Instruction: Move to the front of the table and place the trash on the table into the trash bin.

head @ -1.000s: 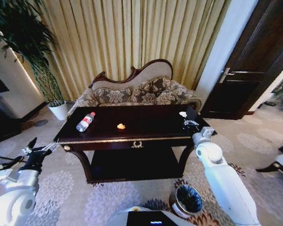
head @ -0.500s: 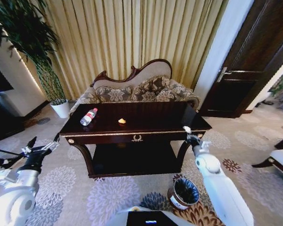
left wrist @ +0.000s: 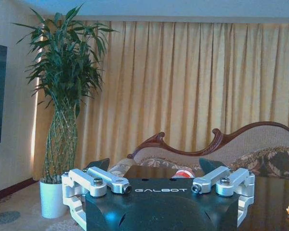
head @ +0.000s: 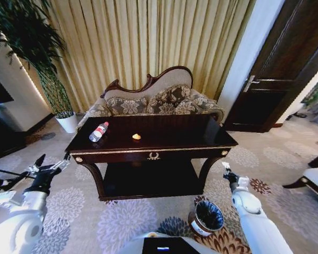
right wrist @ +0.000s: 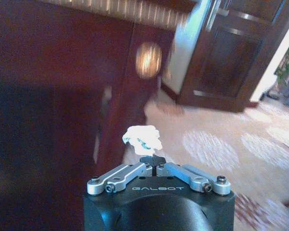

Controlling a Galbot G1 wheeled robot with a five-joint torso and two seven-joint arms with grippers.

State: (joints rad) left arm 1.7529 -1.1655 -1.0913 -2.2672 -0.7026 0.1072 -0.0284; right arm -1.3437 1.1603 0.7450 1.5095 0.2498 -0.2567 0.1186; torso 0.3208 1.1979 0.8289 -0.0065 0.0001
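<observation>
White crumpled wad (right wrist: pixel 142 137) is clamped between the closed fingertips of the right gripper (head: pixel 226 170), which hangs beside the front right leg of the desk (head: pixel 164 138), above the carpet. The trash bin (head: pixel 206 217) stands on the floor near this arm. On the desk top lie the clear bottle (head: pixel 98 131) with red cap and the small orange scrap (head: pixel 136 136). The left gripper (head: pixel 53 165) has its fingers spread apart, near the desk's left front corner.
</observation>
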